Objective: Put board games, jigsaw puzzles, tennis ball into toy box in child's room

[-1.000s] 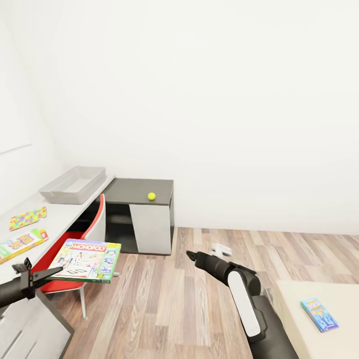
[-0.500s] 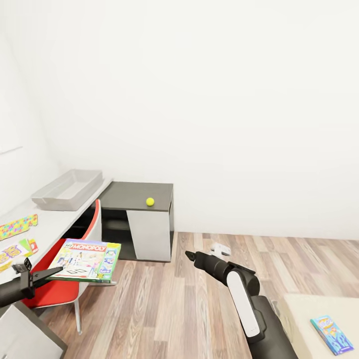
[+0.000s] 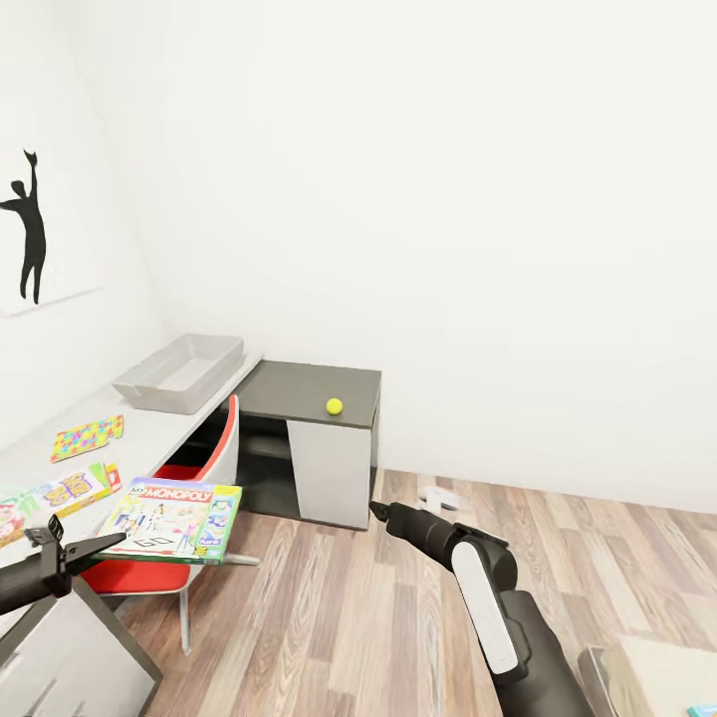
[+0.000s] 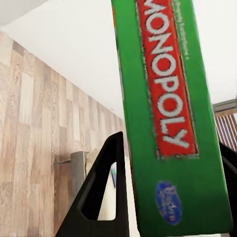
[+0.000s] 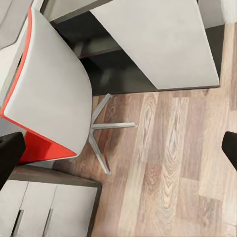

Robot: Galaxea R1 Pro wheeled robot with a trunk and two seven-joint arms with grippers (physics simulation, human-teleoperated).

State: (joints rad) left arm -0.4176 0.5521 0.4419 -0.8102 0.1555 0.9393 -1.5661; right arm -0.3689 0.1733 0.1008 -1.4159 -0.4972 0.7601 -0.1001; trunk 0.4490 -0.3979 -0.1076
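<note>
Head view: my left gripper (image 3: 100, 544) pinches the Monopoly box (image 3: 174, 506) flat over the chair (image 3: 189, 478); toy box (image 3: 181, 373) lies ahead-left on the table (image 3: 139, 438). Right gripper (image 3: 375, 510) empty, jaw state unclear.

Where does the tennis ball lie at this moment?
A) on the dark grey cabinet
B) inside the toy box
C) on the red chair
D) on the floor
A: in the head view the tennis ball sits on top of the dark grey cabinet, apart from the toy box on the table.
</note>
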